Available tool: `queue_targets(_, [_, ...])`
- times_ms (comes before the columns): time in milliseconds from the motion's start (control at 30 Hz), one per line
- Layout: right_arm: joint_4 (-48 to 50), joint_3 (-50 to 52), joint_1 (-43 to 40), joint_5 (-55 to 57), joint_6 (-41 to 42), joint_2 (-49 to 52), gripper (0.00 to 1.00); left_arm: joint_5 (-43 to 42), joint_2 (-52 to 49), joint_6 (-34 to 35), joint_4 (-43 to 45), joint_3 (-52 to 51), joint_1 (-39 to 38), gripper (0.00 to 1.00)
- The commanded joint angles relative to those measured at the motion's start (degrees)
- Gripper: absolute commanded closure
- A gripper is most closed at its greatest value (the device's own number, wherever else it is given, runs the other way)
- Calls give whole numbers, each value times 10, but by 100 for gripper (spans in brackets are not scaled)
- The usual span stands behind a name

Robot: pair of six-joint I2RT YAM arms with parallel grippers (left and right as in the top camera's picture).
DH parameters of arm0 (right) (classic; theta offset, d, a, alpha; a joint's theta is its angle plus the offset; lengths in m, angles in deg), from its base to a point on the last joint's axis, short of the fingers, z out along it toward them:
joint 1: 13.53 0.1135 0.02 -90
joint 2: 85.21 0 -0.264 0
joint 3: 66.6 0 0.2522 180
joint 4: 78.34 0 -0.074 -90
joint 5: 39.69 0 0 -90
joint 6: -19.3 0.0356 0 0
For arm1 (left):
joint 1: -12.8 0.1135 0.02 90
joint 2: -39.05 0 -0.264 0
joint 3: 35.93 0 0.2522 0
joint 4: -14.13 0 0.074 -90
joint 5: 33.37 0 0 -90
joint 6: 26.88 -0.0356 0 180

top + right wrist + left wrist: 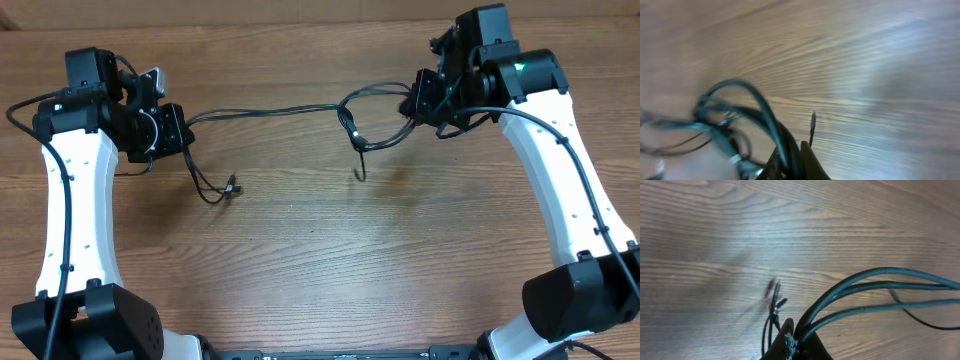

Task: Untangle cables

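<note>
The left gripper [178, 130] is closed on the cables [270, 111]. In its wrist view, several strands come out between the shut tips and run to the right. Just under it, a loose end [232, 187] with a small plug hangs in a curve. From there the strands stretch across the middle, and the shadows suggest they hang above the table [320, 270], not on it. Nearer the right side they meet in a tangle [355, 128], with a loop to the right of it and a second plug [361, 176] hanging below. The right gripper [415, 102] is also closed on the cables, close beside the tangle.

The step in hand seems to be pulling the bundle apart. To do it well, I would move both grippers outward slowly and at equal height, and watch the tangle. If it tightens, it is better to slacken and take one single strand. The hanging plugs can catch in the loop.

The table in the middle and toward the bases is bare, so there is open room for moving. The far edge seems near behind both grippers, so pulling backward looks less safe.
</note>
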Motion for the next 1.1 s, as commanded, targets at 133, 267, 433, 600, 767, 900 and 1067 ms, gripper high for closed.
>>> queue_targets(133, [-32,1,-16,245,100,-9,96,149,5,31,-6,10,30,96])
queue_targets(267, [-35,1,-16,275,127,-9,96,193,5,49,-23,10,30,96])
queue_targets(433, [-37,1,-16,278,129,-9,96,245,5,83,-35,10,30,96])
queue_targets(600, [34,-4,-9,-140,-135,-13,96,116,5,-1,-34,10,8,96])
queue_targets(767, [40,-44,-9,-252,-140,-14,96,49,5,-77,-34,10,-26,77])
queue_targets(900, [38,-89,-9,-254,-98,-14,96,31,5,-118,-34,10,-67,23])
queue_targets(1067, [36,-102,0,-285,-85,-14,96,-74,5,-172,-16,10,-118,18])
